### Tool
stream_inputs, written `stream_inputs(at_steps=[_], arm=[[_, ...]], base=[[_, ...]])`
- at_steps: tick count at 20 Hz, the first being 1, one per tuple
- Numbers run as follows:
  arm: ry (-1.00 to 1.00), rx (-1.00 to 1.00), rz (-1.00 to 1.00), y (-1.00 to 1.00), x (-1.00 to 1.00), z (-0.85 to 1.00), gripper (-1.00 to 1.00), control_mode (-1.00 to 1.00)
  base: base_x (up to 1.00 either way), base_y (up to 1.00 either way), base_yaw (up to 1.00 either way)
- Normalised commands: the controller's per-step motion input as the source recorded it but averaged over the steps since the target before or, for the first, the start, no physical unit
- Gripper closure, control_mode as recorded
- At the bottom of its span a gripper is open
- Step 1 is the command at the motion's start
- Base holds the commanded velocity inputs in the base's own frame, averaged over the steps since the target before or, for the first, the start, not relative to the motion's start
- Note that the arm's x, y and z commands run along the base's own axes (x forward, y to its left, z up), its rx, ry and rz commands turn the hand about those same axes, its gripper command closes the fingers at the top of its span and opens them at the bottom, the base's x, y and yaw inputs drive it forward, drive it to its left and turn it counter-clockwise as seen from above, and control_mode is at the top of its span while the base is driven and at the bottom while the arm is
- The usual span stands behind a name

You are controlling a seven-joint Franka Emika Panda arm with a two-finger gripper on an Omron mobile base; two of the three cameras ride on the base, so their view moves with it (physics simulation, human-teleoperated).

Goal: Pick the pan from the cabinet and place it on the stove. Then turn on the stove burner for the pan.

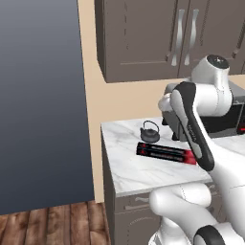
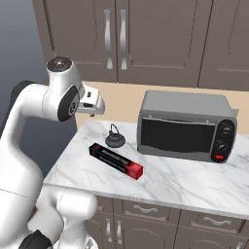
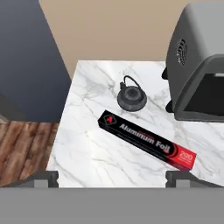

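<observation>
On my left I have a bare grey wall (image 1: 40, 95) above a strip of wood floor (image 1: 48, 222). Next comes the white marble counter (image 2: 170, 182), its left end just beside that wall. From the hand camera I see the small black teapot (image 3: 131, 98) standing upright near the counter's back edge, and in front of it, close but apart, the black and red box of aluminium foil (image 3: 146, 140) lying flat and slanted across the marble. To the right of both sits the grey toaster oven (image 2: 185, 125), door shut, with its knobs on the right side of its face.

Above the counter hangs the cabinet (image 2: 146, 39), dark grey-brown, both panelled doors closed, the two long silver handles side by side at the seam. I can't see the pan; nothing of the cabinet's inside is visible to me.

My gripper (image 3: 113, 177) hangs above the counter's front part, looking down at the foil box, its two dark finger tips (image 3: 43, 177) set wide apart and holding nothing.
</observation>
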Motion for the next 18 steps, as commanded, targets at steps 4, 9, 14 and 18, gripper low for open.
stream_inputs(at_steps=[4, 9, 14, 18], arm=[[-0.34, 0.0, 0.0, -0.18, -0.14, 0.43, -1.0, -1.0], [-0.31, 0.0, 0.0, -0.19, -0.02, 0.54, -1.0, -1.0], [-0.25, 0.0, 0.0, -0.23, 0.0, 0.6, -1.0, -1.0], [-0.16, 0.0, 0.0, -0.21, 0.0, 0.62, -1.0, -1.0]], base=[[0.0, 0.0, 0.0], [0.0, 0.0, 0.0], [0.0, 0.0, 0.0], [0.0, 0.0, 0.0]])
